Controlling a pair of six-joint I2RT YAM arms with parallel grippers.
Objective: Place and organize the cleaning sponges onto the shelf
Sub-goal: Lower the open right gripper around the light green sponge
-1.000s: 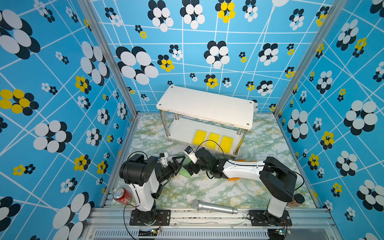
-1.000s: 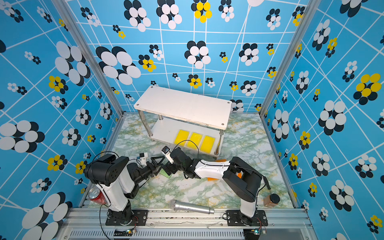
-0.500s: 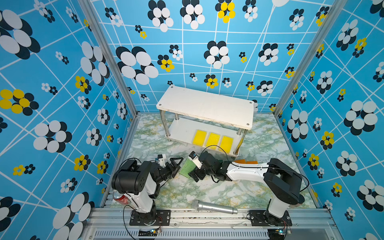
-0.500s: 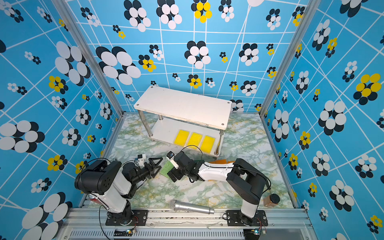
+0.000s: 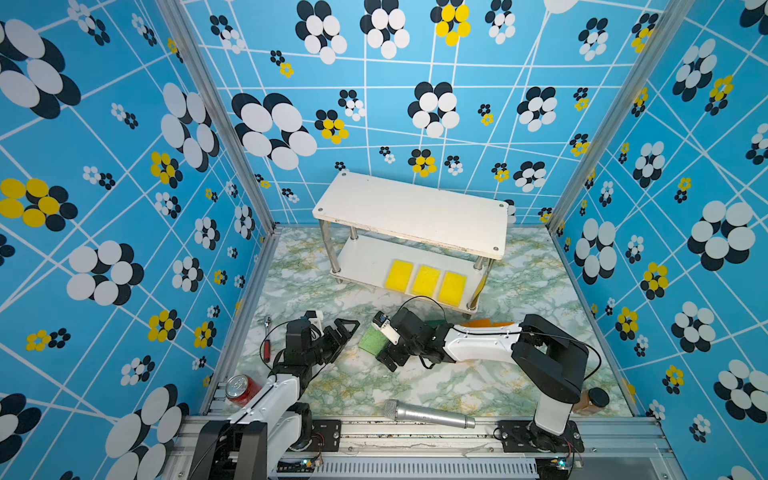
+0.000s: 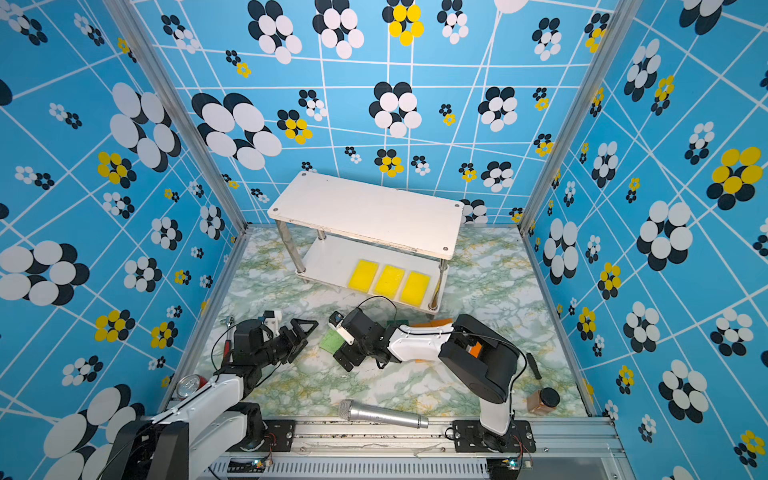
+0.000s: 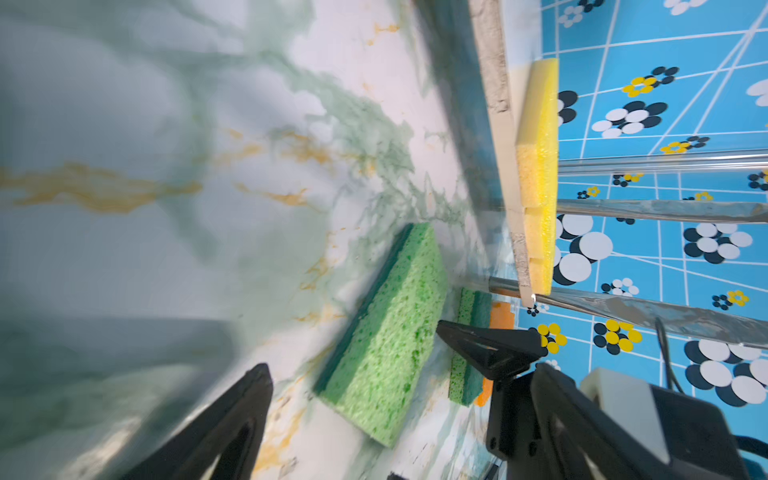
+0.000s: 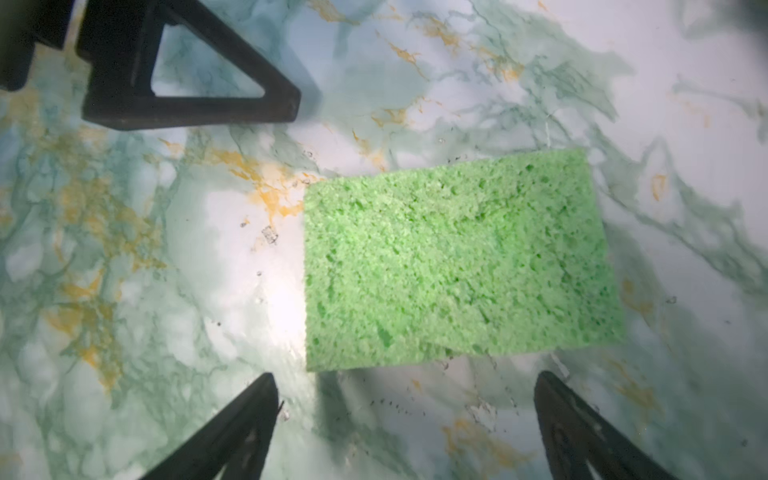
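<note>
Plainly, in both top views the flat green foam sponge (image 5: 369,338) lies on the marble-patterned tabletop (image 5: 374,386) at lower centre, between the left gripper (image 5: 343,338) and the right gripper (image 5: 377,345); three yellow foam sponges (image 5: 426,280) line the lower board of the white two-tier shelf (image 5: 411,212), and a silver microphone (image 5: 428,414) lies below. The left wrist view shows its jaws wide, empty, a second green sponge (image 7: 465,332) beyond. The right wrist view shows jaws wide, holding nothing, the sponge just ahead. Pickup seems in hand: next, straddle and close; the left gripper nearby may crowd it.
</note>
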